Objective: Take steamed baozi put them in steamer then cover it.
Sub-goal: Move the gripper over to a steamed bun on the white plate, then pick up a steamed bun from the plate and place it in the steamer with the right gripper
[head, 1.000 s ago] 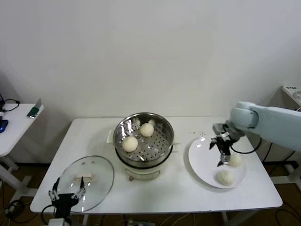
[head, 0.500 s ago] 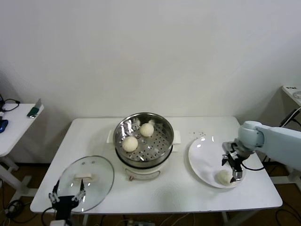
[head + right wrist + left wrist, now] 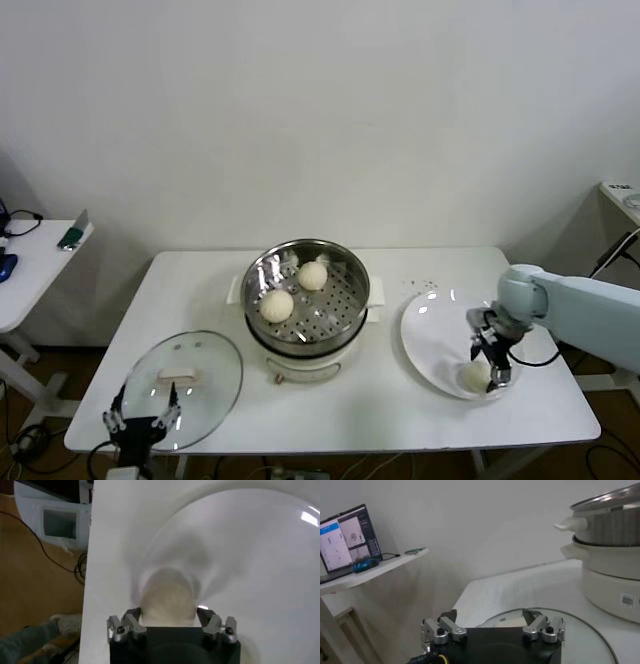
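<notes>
Right gripper point(image 3: 489, 368) is down on the white plate point(image 3: 430, 340), jaws straddling a baozi point(image 3: 167, 600) at the plate's 5 o'clock — a firm clench is not clear yet. Close gently, lift straight up, then carry to the steamer point(image 3: 307, 300), where two buns point(image 3: 277, 304) sit. Left gripper point(image 3: 140, 418) idles with jaws spread over the cover point(image 3: 190, 385) at the table's 7 o'clock.

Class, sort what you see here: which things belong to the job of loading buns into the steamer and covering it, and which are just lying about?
Part of the job: two baozi in the steamer; two baozi on the white plate, right gripper around one; glass cover beside the left gripper.

Lying about: laptop and side table.
</notes>
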